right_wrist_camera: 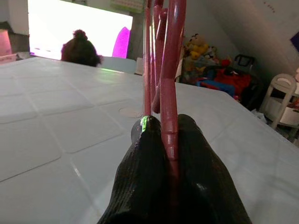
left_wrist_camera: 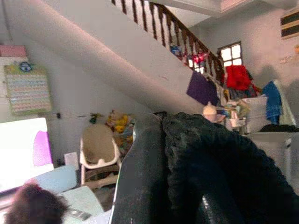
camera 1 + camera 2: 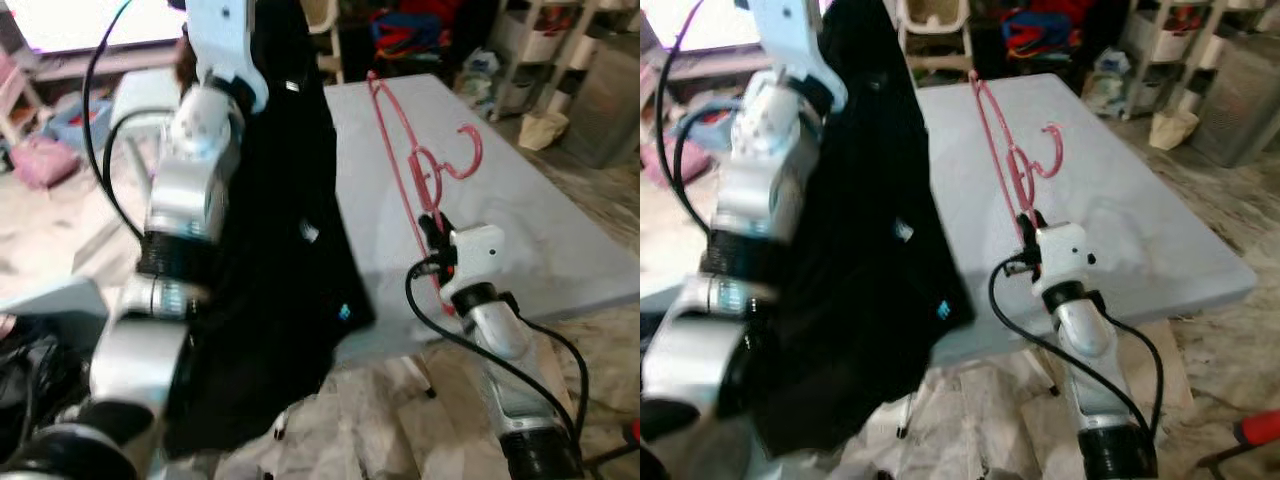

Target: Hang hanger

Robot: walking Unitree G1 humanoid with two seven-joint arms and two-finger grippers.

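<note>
A pink plastic hanger [image 3: 405,160] stands on edge over the grey table [image 3: 560,240], its hook [image 3: 468,150] pointing to the right. My right gripper [image 3: 432,232] is shut on the hanger's sloping shoulder, above the table's near part. My left arm is raised at the left and holds up a black garment [image 3: 275,250] that hangs down past the table's left edge. In the left wrist view the black cloth [image 2: 219,172] lies bunched against a black finger [image 2: 140,177], so my left gripper is shut on it.
A high chair [image 3: 930,30] and cluttered shelves [image 3: 1180,40] stand beyond the table. A person's dark hair [image 1: 80,47] shows past the table's far edge. Marble-patterned tile [image 3: 370,420] covers the floor at the table's near side.
</note>
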